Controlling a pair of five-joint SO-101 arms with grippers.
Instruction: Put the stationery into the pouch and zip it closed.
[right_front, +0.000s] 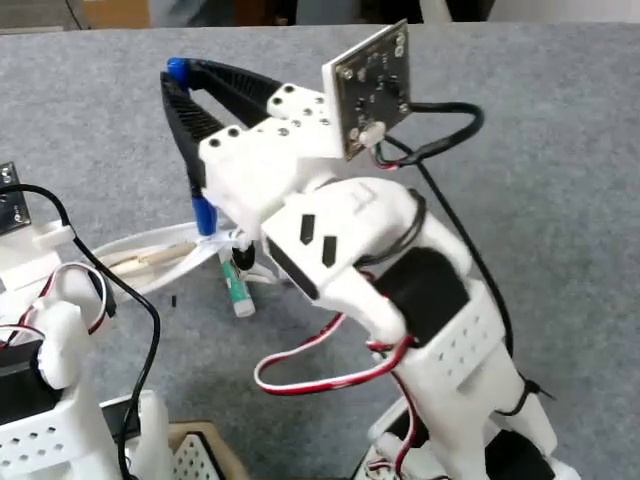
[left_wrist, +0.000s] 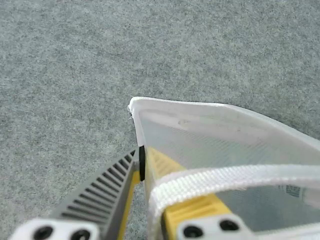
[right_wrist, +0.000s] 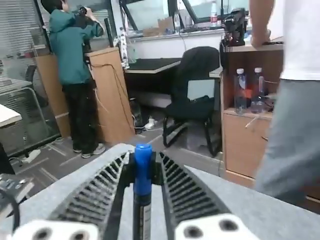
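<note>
The white mesh pouch (right_front: 150, 250) lies open on the grey table, with a pale stick-like item (right_front: 150, 259) inside. My left gripper (left_wrist: 141, 162) is shut on the pouch (left_wrist: 225, 145) at its corner edge, one finger on each side of the fabric. My right gripper (right_front: 185, 85) is shut on a blue pen (right_front: 178, 68), tilted up above the table. The pen's lower end (right_front: 205, 212) hangs just over the pouch's right end. In the right wrist view the pen (right_wrist: 142, 165) stands between the black fingers (right_wrist: 100, 192). A green-and-white stick (right_front: 238, 290) lies beside the pouch.
The left arm's white body (right_front: 40, 380) and cables (right_front: 130, 290) fill the near left. The right arm's body (right_front: 420, 300) takes up the middle. Open grey carpeted table (right_front: 560, 150) stretches to the right and back.
</note>
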